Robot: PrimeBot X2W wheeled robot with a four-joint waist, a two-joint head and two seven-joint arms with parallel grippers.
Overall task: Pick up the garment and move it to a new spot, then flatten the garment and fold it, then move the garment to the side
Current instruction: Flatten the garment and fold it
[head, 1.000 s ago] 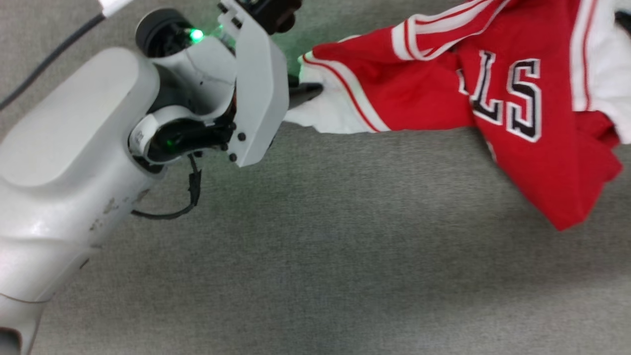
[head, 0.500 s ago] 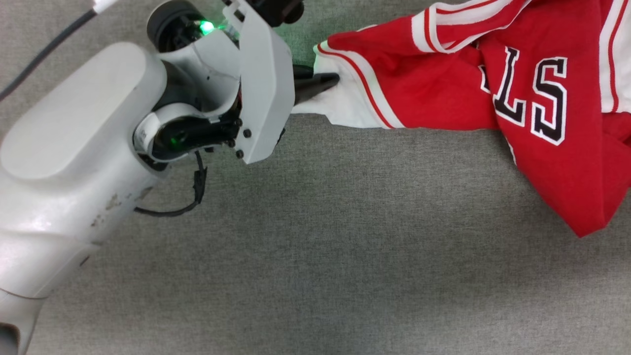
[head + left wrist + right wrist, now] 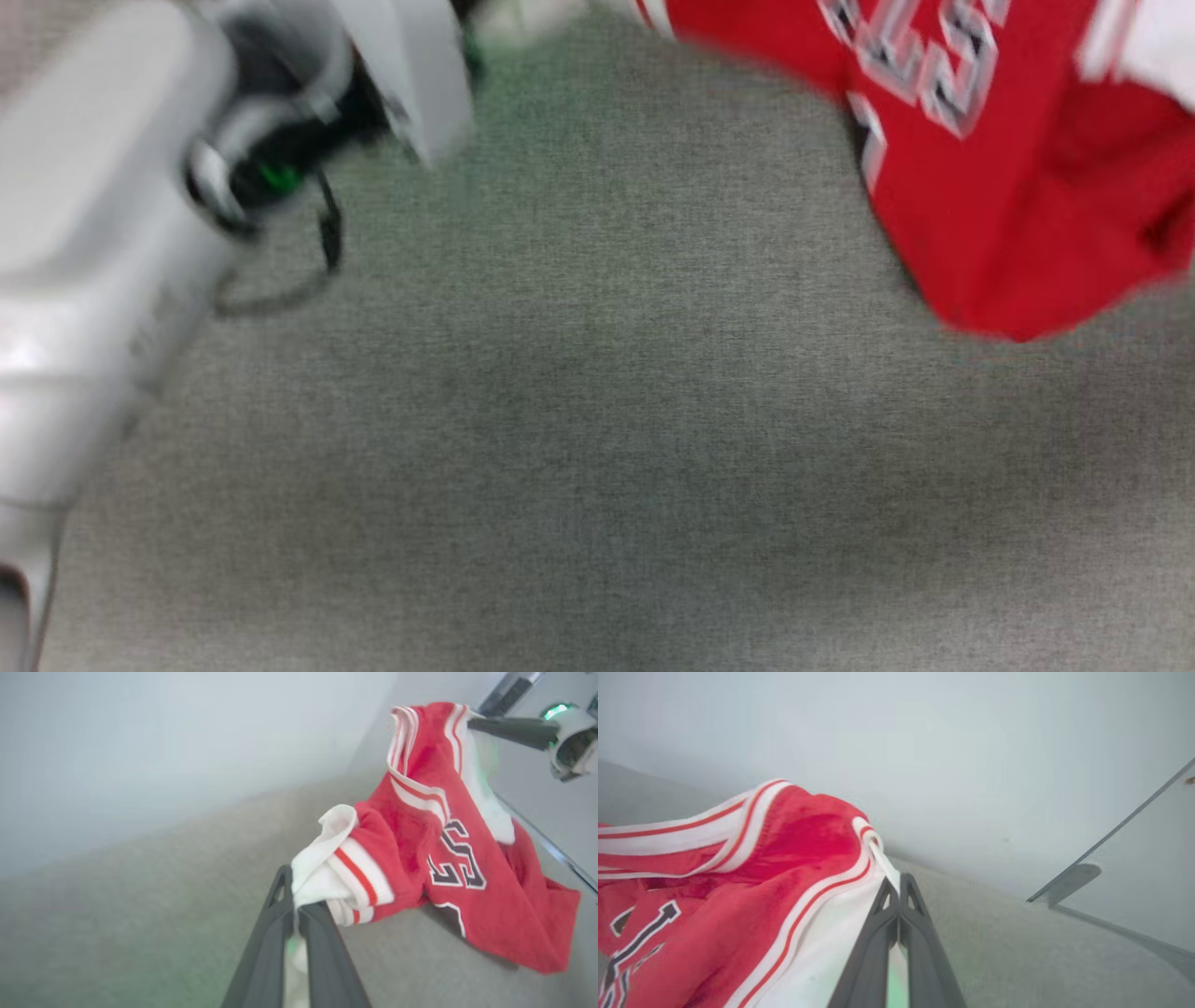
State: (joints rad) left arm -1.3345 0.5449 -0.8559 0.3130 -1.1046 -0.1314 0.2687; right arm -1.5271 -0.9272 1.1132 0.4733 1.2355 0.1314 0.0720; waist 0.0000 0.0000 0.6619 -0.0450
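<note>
Holding the garment (image 3: pixel 406 858) between spread arms, left jaws clenched on white sleeve, right jaws clenched on edge

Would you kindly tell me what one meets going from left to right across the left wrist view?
The left hand, shut on a white sleeve → the red garment → the right hand, shut on the garment's upper edge.
</note>
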